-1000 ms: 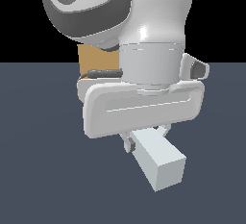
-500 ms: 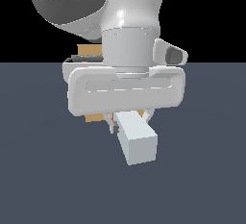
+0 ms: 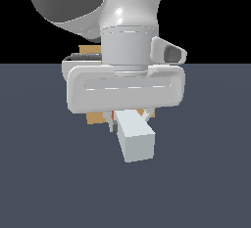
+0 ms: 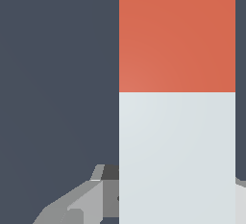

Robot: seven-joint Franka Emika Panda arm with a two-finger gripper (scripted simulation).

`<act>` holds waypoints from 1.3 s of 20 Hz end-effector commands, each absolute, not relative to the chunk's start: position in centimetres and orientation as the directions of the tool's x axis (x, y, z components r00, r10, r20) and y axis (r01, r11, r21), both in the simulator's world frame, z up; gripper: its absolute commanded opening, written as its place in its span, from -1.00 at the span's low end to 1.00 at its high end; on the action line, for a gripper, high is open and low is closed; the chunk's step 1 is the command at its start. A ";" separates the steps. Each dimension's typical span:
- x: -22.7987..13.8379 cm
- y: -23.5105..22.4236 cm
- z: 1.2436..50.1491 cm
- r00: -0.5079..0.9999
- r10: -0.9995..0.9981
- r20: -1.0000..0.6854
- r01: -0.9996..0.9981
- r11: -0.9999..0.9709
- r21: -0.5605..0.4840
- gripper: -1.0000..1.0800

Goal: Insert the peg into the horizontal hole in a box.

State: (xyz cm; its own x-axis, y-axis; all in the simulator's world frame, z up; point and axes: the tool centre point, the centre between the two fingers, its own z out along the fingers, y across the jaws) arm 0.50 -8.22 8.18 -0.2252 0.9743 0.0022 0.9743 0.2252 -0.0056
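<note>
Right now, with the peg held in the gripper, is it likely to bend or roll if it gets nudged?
The peg looks like a straight, square-edged bar, so probably stiff. Its flat faces make rolling unlikely. The gripper seems to hold it partway along, with the pale end jutting out, so a nudge there might pivot it.

Flat, even simulator lighting.
You see sharp, blur-free renders; soft highlights sit on the arm's white shell (image 3: pixel 130 7), upper centre; no cast shadows.

Floor (image 3: pixel 44 183): flat slate-blue — plain, unmarked.
Backdrop (image 3: pixel 215 16): solid black above a straight horizon.
Light: even — soft.
</note>
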 end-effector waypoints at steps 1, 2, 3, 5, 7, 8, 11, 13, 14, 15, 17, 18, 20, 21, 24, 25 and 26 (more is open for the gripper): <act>0.9 -8.2 8.7 -0.224 0.975 -0.001 0.975 0.224 0.003 -1.00; 0.9 -8.2 8.7 -0.224 0.975 -0.001 0.975 0.224 0.003 -1.00; 0.9 -8.2 8.7 -0.224 0.975 -0.001 0.975 0.224 0.003 -1.00; 0.7 -8.2 8.4 -0.224 0.975 0.001 0.975 0.224 -0.001 -1.00; 0.7 -8.0 8.4 -0.224 0.975 0.001 0.975 0.224 -0.001 -1.00; 0.6 -7.8 8.4 -0.224 0.975 0.001 0.975 0.224 -0.001 -1.00; 0.3 -6.7 8.5 -0.224 0.975 0.001 0.975 0.224 -0.001 -1.00; 0.0 -5.5 8.5 -0.224 0.975 0.001 0.975 0.224 -0.001 -1.00; -0.2 -4.8 8.5 -0.224 0.974 0.000 0.974 0.224 0.000 -1.00; -0.3 -4.1 8.5 -0.224 0.974 0.000 0.974 0.224 0.000 -1.00; -0.8 -2.3 8.5 -0.224 0.974 0.000 0.974 0.224 0.001 -1.00; -1.0 -1.4 8.6 -0.224 0.974 0.000 0.974 0.224 0.001 -1.00; -1.4 0.4 8.6 -0.224 0.974 0.000 0.974 0.224 0.002 -1.00; -1.5 1.1 8.6 -0.224 0.974 0.000 0.974 0.224 0.002 -1.00; -1.9 3.0 8.7 -0.224 0.975 -0.001 0.975 0.224 0.003 -1.00; -2.0 3.4 8.7 -0.224 0.975 -0.001 0.975 0.224 0.003 -1.00; -2.1 3.8 8.7 -0.224 0.975 -0.001 0.975 0.224 0.003 -1.00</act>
State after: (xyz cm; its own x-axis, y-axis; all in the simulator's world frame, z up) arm -2.08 3.17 8.44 -0.2269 0.9739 0.0007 0.9739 0.2269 -0.0017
